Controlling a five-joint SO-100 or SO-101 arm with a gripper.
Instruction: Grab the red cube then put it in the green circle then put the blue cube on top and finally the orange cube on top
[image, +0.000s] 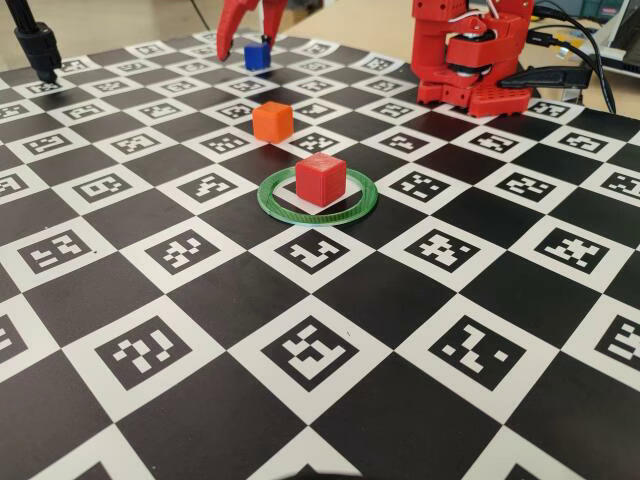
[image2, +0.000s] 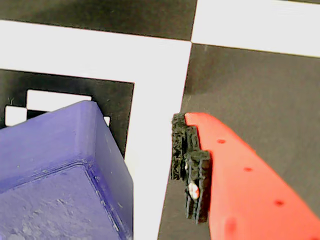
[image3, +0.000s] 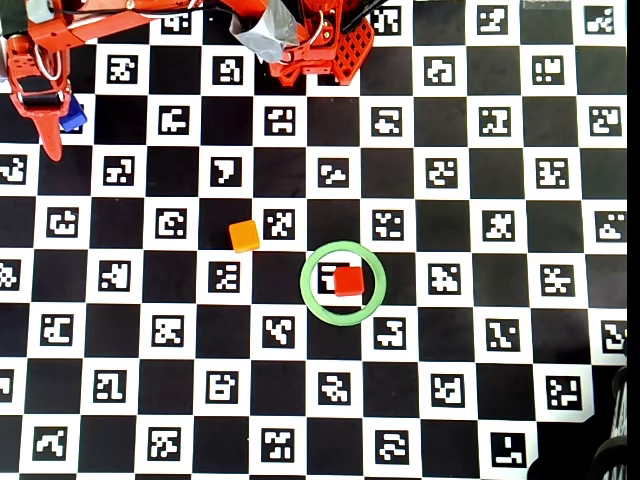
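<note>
While 1 red cube sits in 1 ring, 1 orange cube lies nearby. Gripper spread wide around 1 blue cube, not clamping it.

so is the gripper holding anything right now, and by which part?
Nothing held. The gripper is open around the blue cube; the wrist view shows a gap between cube and finger.
</note>
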